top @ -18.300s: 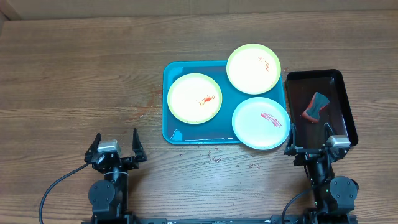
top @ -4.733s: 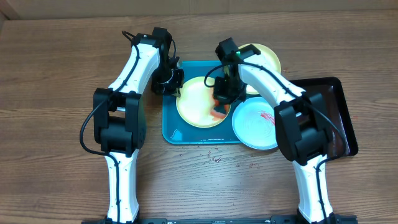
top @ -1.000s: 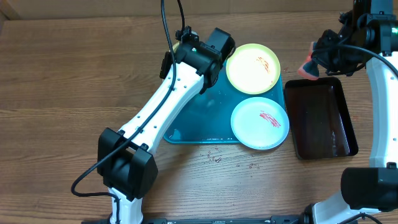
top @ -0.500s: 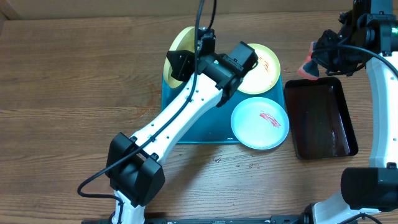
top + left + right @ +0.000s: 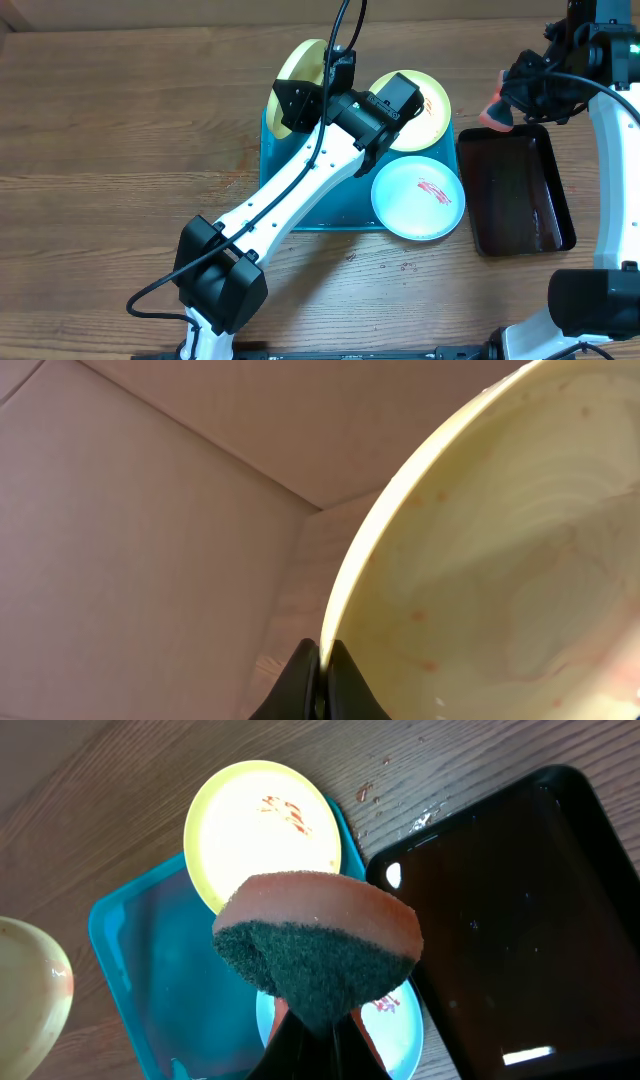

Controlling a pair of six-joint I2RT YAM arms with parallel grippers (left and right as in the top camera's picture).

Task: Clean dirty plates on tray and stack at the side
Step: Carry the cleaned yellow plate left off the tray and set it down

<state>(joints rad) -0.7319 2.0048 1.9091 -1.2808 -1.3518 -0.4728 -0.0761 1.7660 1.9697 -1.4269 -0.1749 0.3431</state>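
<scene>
As the overhead camera sees it, left gripper [image 5: 331,76]: clamped on the rim of a yellow-green plate [image 5: 298,65].
Held plate: steeply tilted over the far left corner of the turquoise tray [image 5: 350,203].
Second yellow-green plate [image 5: 430,110]: flat on the tray's far right corner, red smears on it, partly under the left arm.
Blue-rimmed plate [image 5: 418,198]: flat on the tray's near right corner, one red smear.
Right gripper [image 5: 505,96]: closed on a sponge [image 5: 493,109], raised just beyond the far end of the black tray [image 5: 515,190].
Left wrist, fingers [image 5: 300,682]: pinched tight on the held plate's edge; faint reddish flecks on its pale face [image 5: 480,560].
Right wrist, sponge [image 5: 320,950]: gripped from below, green scouring side toward the camera, orange layer behind.
Right wrist, below: smeared yellow-green plate [image 5: 265,830], turquoise tray [image 5: 150,950], black tray [image 5: 510,920] just beside it on the wooden table [image 5: 90,790].
</scene>
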